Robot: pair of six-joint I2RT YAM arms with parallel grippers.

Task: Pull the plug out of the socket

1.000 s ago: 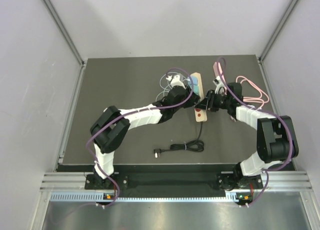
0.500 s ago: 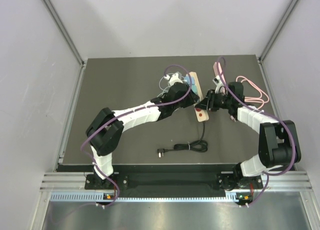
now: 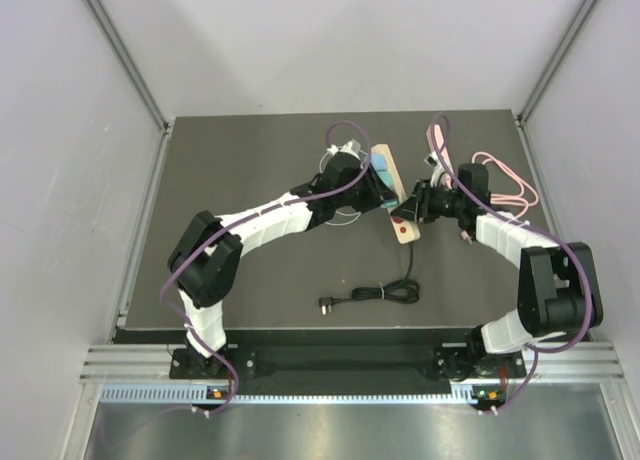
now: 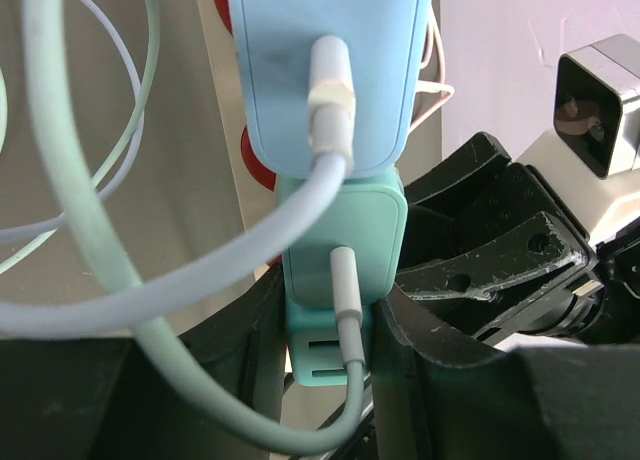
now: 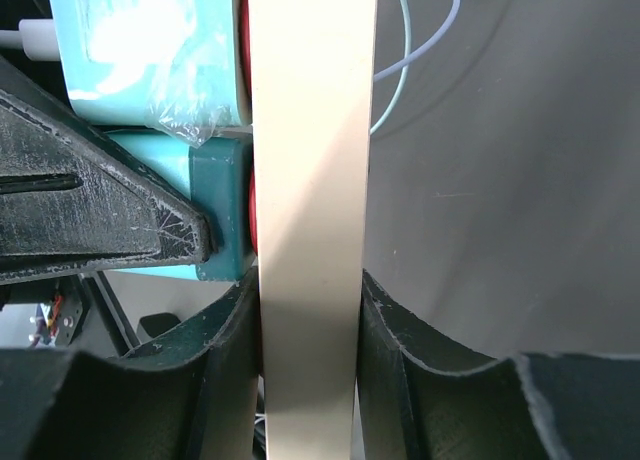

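The green plug (image 4: 340,250) sits between the fingers of the left end effector (image 4: 335,325), which is clamped on its two sides. Its front looks seated against a red socket face of the power strip (image 5: 310,180), so the pull seems not yet done. The right end effector (image 5: 308,320) is closed across the strip's narrow cream body, just on the far side of the plug from the left fingers (image 4: 262,325).

The main risk is a pull off the pin axis. If the left end effector draws sideways, the pins could bind, and the strip would then twist or slide out of the right fingers (image 5: 385,350), which hold only smooth plastic.

A blue plug (image 4: 330,70) sits in the next socket, touching the green one just beyond the left fingertips. A tilted pull could lever against it or loosen it.

White cables (image 4: 90,280) run from both plugs and loop across the left end effector's view. A long pull could tighten them, drag the blue plug or catch on a finger.

The two end effectors are very close, so recoil when the plug frees could knock them together. The strip's black cord (image 3: 375,293) lies slack on the desk (image 3: 250,150), in front of the end effectors, and seems unlikely to interfere.
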